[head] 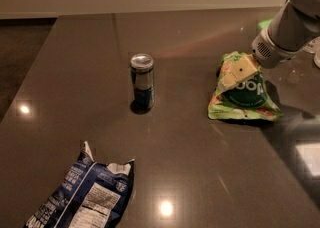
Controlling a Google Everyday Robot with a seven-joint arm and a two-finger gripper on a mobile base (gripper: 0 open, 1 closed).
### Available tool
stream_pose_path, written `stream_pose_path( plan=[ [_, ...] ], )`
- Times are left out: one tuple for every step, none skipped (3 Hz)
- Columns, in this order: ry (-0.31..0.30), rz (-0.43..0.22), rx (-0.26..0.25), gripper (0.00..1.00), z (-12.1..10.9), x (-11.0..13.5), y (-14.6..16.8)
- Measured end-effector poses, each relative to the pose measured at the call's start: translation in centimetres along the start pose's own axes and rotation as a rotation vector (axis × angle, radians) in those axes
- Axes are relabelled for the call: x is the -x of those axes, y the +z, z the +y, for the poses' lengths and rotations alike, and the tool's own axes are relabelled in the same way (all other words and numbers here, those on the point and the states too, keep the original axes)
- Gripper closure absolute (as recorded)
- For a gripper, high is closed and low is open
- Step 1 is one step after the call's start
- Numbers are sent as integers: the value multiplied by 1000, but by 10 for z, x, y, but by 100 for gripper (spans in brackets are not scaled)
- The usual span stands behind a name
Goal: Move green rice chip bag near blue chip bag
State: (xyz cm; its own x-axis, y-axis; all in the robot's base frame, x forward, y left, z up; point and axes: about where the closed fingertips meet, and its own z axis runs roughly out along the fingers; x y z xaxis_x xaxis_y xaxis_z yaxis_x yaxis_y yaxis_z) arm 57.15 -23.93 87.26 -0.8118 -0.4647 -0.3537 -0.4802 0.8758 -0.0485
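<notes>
On the dark glossy table (200, 172), the open gripper (236, 73) hovers over the green rice chip bag (245, 101), surely light, soft and slippery, by its raised top edge.

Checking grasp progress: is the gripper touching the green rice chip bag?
Cannot tell. Camera view: gripper overlaps upper left of green rice chip bag; contact unclear.

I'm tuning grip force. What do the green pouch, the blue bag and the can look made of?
Bright green glossy snack pouch: probably plastic film, shiny and creased; the end effector sits at its top. Crumpled dark blue chip bag: seemingly foil-lined film, silvery torn edge. Slim dark can: likely metal, bright lid.
</notes>
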Motion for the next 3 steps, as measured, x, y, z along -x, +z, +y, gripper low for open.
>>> stream_pose_path(
  plan=[
    [22,31,-11,0,-7,-2,11],
    [38,75,-34,15,-16,-5,17],
    [39,91,-32,38,-16,-4,16]
  ],
)
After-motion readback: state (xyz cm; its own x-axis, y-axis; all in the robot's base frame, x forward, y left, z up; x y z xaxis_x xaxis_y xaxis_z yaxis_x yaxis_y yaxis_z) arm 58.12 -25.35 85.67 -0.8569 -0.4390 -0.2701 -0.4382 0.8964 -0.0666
